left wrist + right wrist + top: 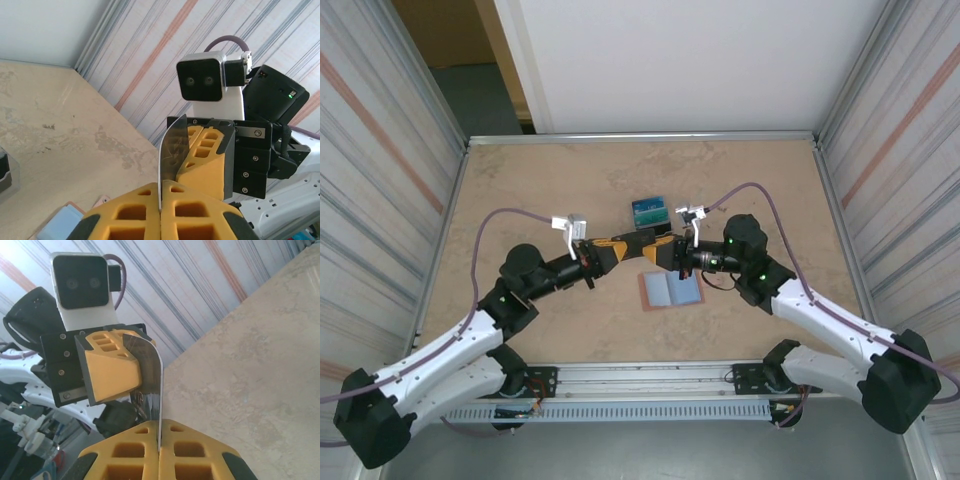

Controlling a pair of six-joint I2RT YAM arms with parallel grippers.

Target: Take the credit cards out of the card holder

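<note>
Thin dark plastic credit card hangs edge-on, long axis nine-to-three, left fingers and right fingers both pinching its ends; salmon-pink card holder lies on the surface at five o'clock, nearer the right fingers.

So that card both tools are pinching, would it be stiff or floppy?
Probably springy rather than floppy: the card curves between the left tool and right tool without creasing. Its glossy face suggests it could slip. It looks thin, so likely very light.
</note>
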